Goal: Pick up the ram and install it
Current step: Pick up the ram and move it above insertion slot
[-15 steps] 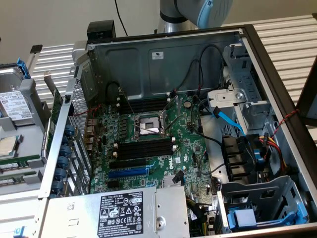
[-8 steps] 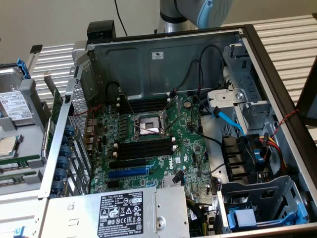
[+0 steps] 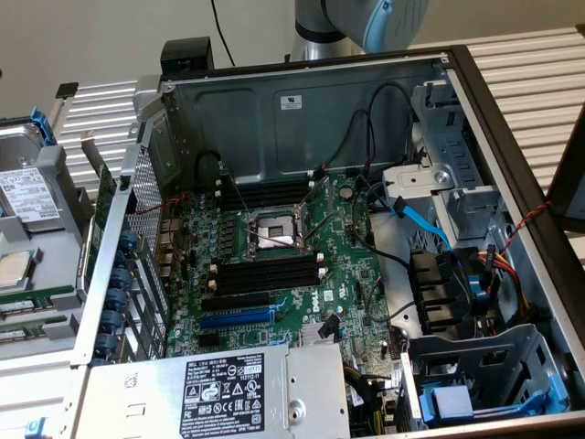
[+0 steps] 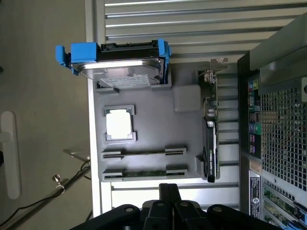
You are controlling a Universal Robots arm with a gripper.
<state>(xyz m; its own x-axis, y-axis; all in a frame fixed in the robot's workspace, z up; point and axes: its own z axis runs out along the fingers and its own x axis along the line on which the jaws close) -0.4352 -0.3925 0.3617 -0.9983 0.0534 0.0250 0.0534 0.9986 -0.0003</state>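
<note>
Evidently my black pincer (image 4: 169, 191) hung pinched together and empty over the grey moulded parts tray (image 4: 148, 129), where the long, thin green ram stick (image 4: 144, 173) stood on edge in its cradle, presumably for easy grasping.

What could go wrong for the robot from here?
The ram stands thin and on edge in the grey tray, close beside a second stick; the shut tool could clip the wrong one or knock it askew. Inside the case, dark cables hang near the upper memory slots and might snag the stick on its way in.
</note>
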